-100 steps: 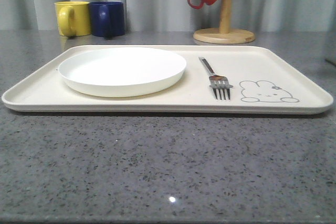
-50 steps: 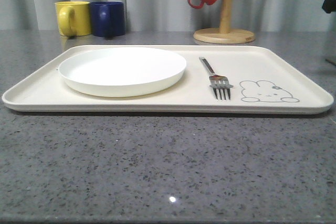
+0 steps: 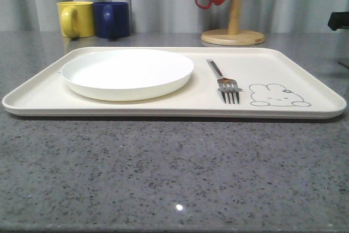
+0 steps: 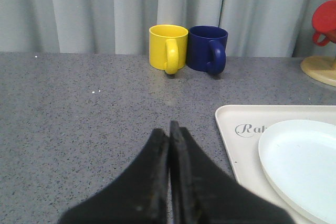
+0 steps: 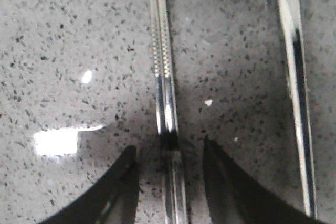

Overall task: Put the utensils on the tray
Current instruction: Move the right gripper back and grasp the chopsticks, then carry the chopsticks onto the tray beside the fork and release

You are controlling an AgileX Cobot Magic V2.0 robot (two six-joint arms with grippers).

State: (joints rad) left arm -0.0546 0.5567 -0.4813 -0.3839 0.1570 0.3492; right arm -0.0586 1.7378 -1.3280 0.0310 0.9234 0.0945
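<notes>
Between the parted fingers of the right claw point(image 5: 169, 169) lie the chopsticks point(image 5: 164, 82), flat on the speckled counter point(image 5: 68, 40), ungripped; the spoon point(image 5: 296, 87) rests nearby. The left claw point(image 4: 169, 135) is pressed closed, empty. The fork point(image 3: 224, 83) lies on the tray point(image 3: 305, 69) beside the plate point(image 3: 127, 73).

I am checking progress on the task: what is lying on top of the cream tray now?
On the tray lie a round white plate and a fork beside it. The plate hides the tray surface beneath it.

Low front camera; wrist cameras near, perhaps downward.
</notes>
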